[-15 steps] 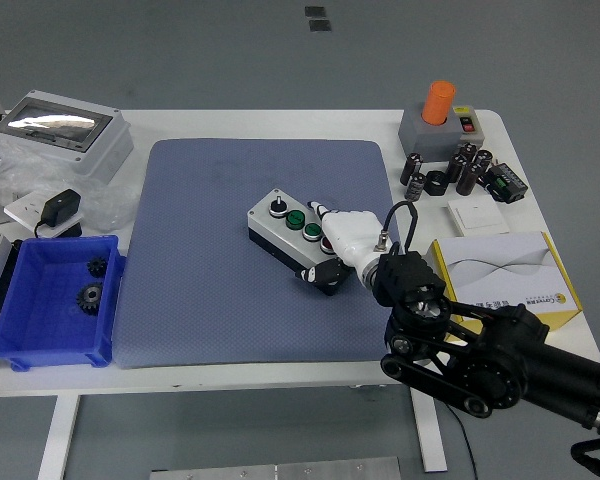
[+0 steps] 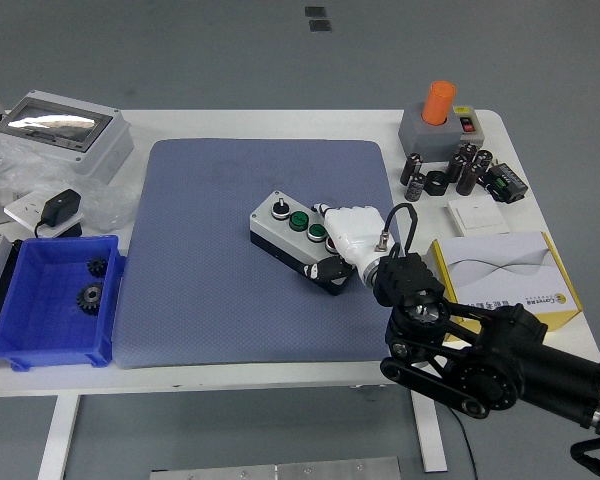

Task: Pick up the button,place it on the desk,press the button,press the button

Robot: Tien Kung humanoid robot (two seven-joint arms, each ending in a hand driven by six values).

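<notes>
Presently the white five-fingered right hand (image 2: 350, 232) rests curled on the grey rectangular push-button box (image 2: 298, 240), gripping it. Press squarely down (box lies loose on the blue-grey mat (image 2: 210, 250)), lest it skid.

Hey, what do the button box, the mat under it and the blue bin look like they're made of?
Button box: probably plastic, light grey matte lid on a black base, though painted metal is possible. Mat: looks like soft rubber or foam, with a finely dotted blue-grey surface. Blue bin: moulded plastic, uniform glossy colour with thick rims.
</notes>
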